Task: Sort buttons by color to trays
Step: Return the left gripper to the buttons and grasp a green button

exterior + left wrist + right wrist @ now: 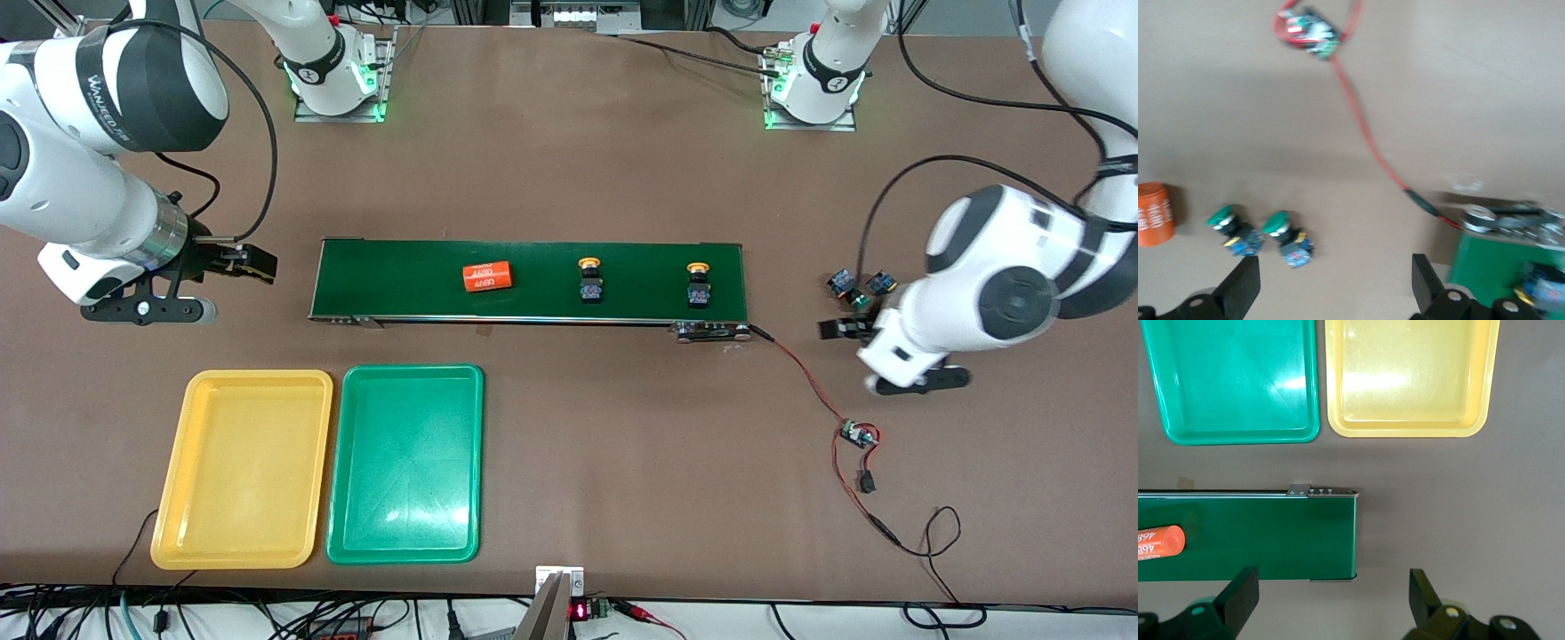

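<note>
Figure: sorting station on a brown table (pixel 569 178). A dark green conveyor belt (pixel 529 280) carries 1 orange cylinder (pixel 488 276) toward the right arm's end and 2 yellow-capped buttons, one mid-belt (pixel 589 279) and one (pixel 699 284) toward the left arm's end. 2 green-capped buttons (pixel 1233 231) (pixel 1287 239) lie side by side on the bare table off the belt's end nearest the left arm, with a second orange cylinder (pixel 1154 214) beside them.

The left hand (pixel 1331 283) hovers over the table just beside these green-capped buttons, fingers spread wide and holding nothing. The right hand (pixel 1331 597) hangs over the table off the belt's other end, fingers likewise wide apart and empty.

The yellow tray (pixel 242 468) and green tray (pixel 406 463) sit side by side, nearer the front camera than the belt; neither holds a button. A small circuit board (pixel 859 436) on red wire (pixel 800 373) lies near the left arm's end.
</note>
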You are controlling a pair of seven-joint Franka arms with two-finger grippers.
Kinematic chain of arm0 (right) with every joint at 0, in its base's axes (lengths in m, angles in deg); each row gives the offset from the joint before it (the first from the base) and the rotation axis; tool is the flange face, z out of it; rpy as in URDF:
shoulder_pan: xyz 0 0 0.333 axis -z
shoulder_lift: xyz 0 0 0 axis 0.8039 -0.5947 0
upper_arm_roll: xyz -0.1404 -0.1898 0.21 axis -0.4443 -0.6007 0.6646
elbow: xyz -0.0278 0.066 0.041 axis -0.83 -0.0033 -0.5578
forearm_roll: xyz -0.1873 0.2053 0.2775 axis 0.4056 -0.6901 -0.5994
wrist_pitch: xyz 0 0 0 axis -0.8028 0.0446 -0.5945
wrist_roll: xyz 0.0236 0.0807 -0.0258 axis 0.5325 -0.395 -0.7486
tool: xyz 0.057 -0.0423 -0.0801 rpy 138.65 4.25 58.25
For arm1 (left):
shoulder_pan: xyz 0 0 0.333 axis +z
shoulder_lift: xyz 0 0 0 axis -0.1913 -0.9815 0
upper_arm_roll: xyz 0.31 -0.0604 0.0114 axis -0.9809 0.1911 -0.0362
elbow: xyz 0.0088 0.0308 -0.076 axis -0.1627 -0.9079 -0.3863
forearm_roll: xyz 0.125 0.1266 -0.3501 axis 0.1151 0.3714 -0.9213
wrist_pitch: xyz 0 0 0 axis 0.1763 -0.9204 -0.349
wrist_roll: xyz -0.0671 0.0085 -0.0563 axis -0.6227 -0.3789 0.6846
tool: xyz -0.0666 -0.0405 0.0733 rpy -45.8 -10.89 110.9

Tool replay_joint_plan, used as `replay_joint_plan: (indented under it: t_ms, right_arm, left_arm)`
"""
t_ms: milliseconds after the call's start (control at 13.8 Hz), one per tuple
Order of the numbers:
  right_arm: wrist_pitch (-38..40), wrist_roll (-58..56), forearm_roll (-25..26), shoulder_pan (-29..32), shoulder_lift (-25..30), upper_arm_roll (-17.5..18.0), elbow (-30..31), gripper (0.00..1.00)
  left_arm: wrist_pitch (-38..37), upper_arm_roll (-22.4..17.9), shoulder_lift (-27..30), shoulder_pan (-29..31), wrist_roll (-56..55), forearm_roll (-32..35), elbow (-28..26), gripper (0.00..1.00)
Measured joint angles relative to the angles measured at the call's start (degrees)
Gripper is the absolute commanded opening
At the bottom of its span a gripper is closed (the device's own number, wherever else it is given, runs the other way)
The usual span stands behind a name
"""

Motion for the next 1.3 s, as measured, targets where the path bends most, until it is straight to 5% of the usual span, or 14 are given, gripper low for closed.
replay_joint_plan:
  t_ms: [433,722,1300]
  right_arm:
    - [0.2,0.3,-2.1,0.6,-0.1,-0.2,0.1,1.00]
    - [0.2,0.3,-2.2,0.6,-0.3,-0.2,0.1,1.00]
    - [0.2,0.3,-2.2,0.6,-1.2,-0.4,0.1,1.00]
  left_arm:
    - [-3.3,-6.5,-2.2,1.7,-7.1,0.0,-4.0,1.00]
    - [8.9,-7.0,-2.3,4.2,-15.0,0.0,-14.8,1.00]
    - [19.8,-7.0,-0.6,8.0,-17.8,1.0,-28.5,1.00]
